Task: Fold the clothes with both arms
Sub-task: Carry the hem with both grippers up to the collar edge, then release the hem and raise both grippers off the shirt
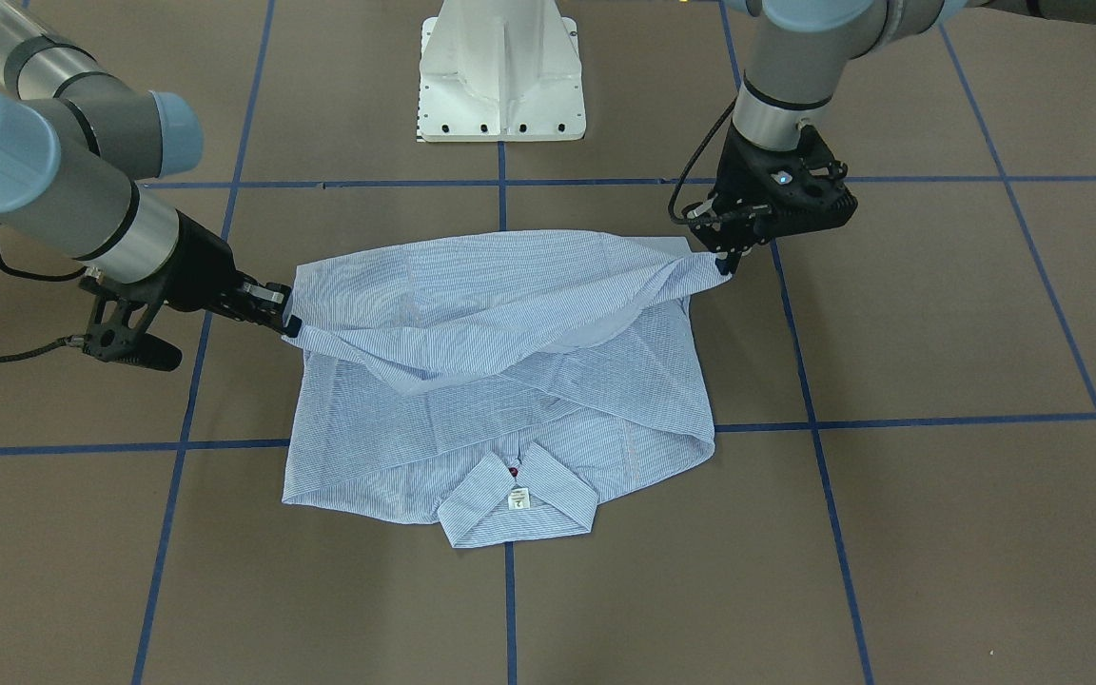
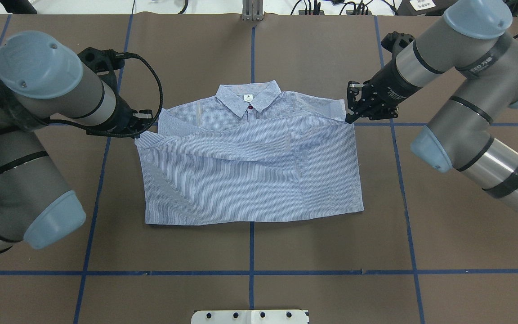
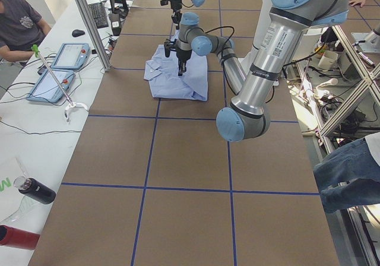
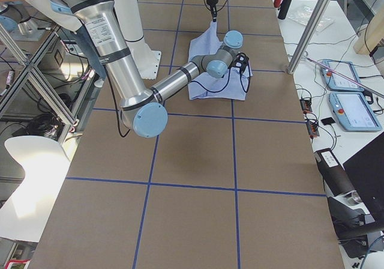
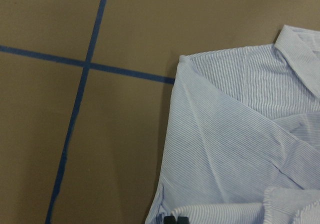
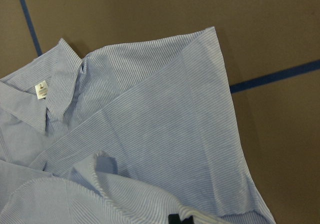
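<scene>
The light blue-and-white striped shirt (image 2: 250,171) lies on the brown table with its collar and white label (image 2: 248,97) on the far side from the robot. Its lower half is lifted and doubled over toward the collar. My left gripper (image 2: 144,128) is shut on one corner of the raised hem, seen on the right in the front-facing view (image 1: 727,259). My right gripper (image 2: 348,118) is shut on the other corner (image 1: 286,319). The fold hangs slack between them above the shirt (image 1: 510,381). Each wrist view shows closed fingertips (image 5: 175,218) (image 6: 181,218) pinching fabric above the shirt's shoulder.
The white pedestal base (image 1: 502,71) stands behind the shirt at the robot's side. Blue tape lines (image 2: 251,272) grid the brown table. A side bench holds tablets (image 3: 68,55) and bottles (image 3: 35,190), and a person (image 3: 18,22) sits beside it.
</scene>
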Tool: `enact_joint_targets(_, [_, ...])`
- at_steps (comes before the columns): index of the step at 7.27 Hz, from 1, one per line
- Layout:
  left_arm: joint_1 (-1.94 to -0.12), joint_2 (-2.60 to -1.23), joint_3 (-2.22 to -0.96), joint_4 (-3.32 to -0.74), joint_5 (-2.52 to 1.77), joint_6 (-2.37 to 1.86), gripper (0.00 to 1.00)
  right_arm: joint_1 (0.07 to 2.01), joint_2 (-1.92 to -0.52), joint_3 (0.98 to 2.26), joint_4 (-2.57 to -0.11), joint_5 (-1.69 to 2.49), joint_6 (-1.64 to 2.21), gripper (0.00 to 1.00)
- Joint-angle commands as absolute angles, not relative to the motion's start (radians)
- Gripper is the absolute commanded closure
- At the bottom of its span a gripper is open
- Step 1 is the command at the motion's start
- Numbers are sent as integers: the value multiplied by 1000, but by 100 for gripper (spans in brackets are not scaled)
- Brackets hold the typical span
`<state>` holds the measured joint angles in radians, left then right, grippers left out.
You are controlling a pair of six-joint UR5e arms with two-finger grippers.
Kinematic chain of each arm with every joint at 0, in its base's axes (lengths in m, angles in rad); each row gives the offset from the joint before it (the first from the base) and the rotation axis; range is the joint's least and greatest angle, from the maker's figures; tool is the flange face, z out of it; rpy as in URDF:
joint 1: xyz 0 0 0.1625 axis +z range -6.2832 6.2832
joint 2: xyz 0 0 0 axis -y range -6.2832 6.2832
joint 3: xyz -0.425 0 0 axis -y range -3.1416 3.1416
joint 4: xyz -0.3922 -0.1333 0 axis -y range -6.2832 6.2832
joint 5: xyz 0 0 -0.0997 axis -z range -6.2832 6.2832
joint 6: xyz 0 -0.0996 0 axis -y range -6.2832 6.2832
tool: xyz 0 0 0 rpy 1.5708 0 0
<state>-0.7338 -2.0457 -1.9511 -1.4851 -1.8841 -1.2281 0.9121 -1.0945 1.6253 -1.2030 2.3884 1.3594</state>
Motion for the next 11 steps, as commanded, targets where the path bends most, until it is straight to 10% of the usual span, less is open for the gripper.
enact_joint_targets(1, [-764, -2056, -1779, -1685, -1885, -1218, 100, 928, -1014, 1491, -1201, 2387, 1304, 100])
enact_joint_targets(11, [-798, -2134, -1509, -1894, -1885, -1218, 100, 951, -902, 1267, -1198, 2365, 1241, 100])
